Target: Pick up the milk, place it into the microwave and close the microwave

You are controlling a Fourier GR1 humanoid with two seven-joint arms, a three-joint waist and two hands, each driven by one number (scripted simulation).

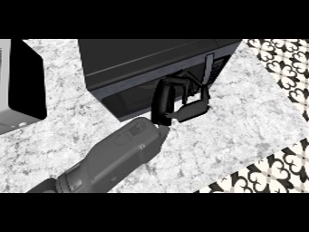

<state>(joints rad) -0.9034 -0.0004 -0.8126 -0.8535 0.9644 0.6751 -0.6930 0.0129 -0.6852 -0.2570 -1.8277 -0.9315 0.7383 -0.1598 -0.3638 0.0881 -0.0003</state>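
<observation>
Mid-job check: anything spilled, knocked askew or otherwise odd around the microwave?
Nothing stands out. The microwave sits flat on the counter, the toaster stands upright at the left, and no spill shows. The left hand is at the microwave's front. The milk shows nowhere in this view.

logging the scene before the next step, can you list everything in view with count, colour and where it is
black box-shaped microwave oven: one, black with a grey strip on its front, top centre, set at an angle
silver boxy toaster: one, silver with a black side, left edge
speckled stone counter: one, grey-white, fills most of the view
patterned floor tiles: black and cream, right edge and lower right corner
robot forearm: one, grey, coming in from the lower left towards the microwave
robot hand: one, black, at the microwave's front beside the grey strip
</observation>
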